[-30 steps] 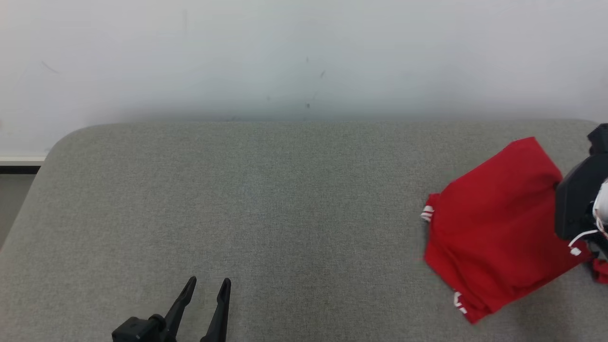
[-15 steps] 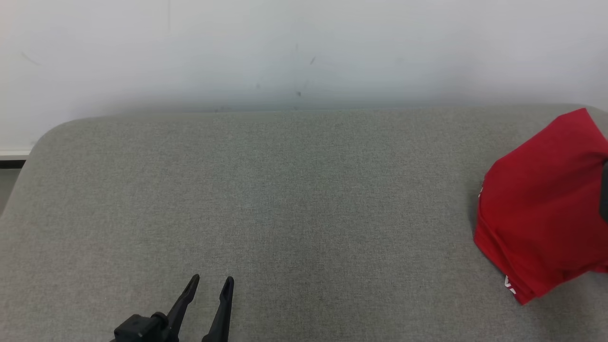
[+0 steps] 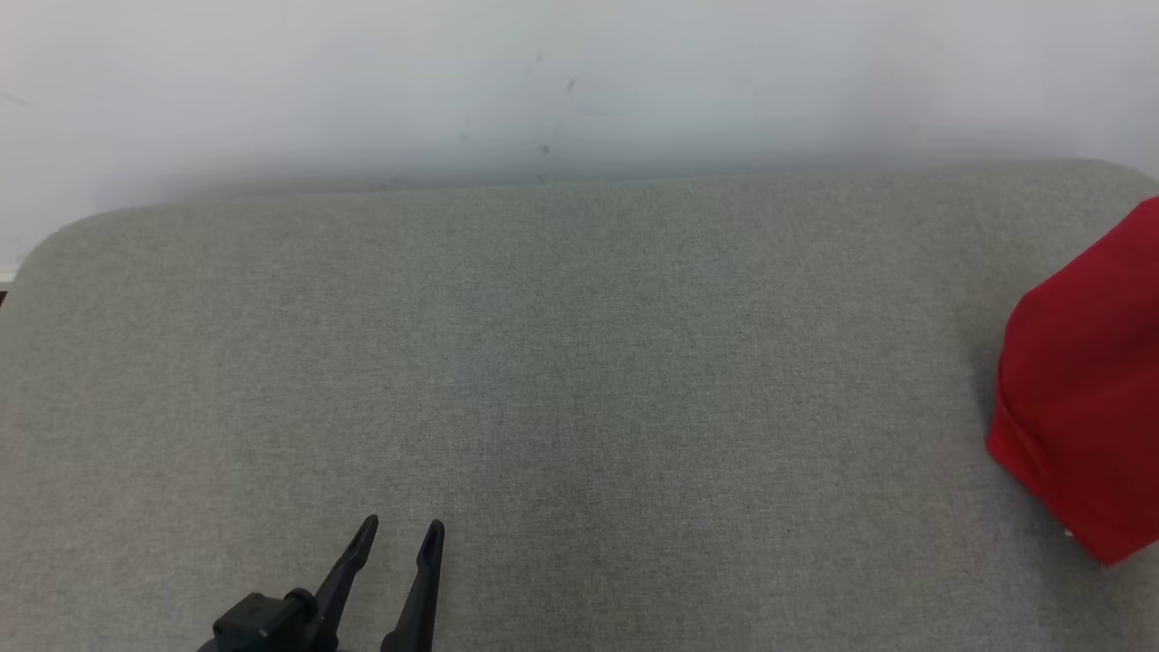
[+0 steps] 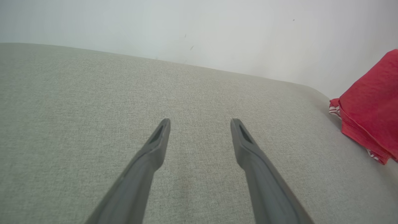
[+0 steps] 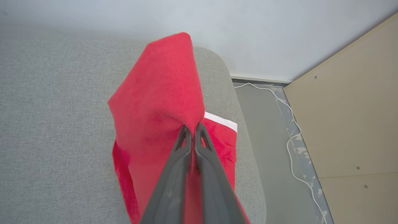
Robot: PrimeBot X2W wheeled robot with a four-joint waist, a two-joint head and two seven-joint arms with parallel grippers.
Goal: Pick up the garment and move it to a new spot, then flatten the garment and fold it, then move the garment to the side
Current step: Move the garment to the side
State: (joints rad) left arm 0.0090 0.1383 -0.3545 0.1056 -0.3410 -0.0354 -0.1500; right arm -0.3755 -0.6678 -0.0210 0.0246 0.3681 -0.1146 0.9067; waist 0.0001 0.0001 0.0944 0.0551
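Observation:
The folded red garment point(image 3: 1082, 380) with white trim sits at the right edge of the head view, partly cut off, lifted at the right end of the grey cushioned table point(image 3: 543, 362). In the right wrist view my right gripper point(image 5: 192, 128) is shut on a pinched fold of the garment point(image 5: 158, 93), which hangs around the fingers. My left gripper point(image 3: 398, 530) stands open at the lower left of the head view, over bare cushion, far from the cloth. In the left wrist view its fingers point(image 4: 158, 140) are spread, with the garment point(image 4: 370, 105) at far right.
A pale wall point(image 3: 579, 81) runs behind the table. In the right wrist view the table's rounded right end drops to a grey floor point(image 5: 273, 140) with a white cable point(image 5: 292, 146) and a beige panel point(image 5: 351, 102).
The garment has travelled rightward with the right gripper, now mostly past the head view's right edge. The head camera has also shifted, showing more of the table. The left gripper has stayed open in place.

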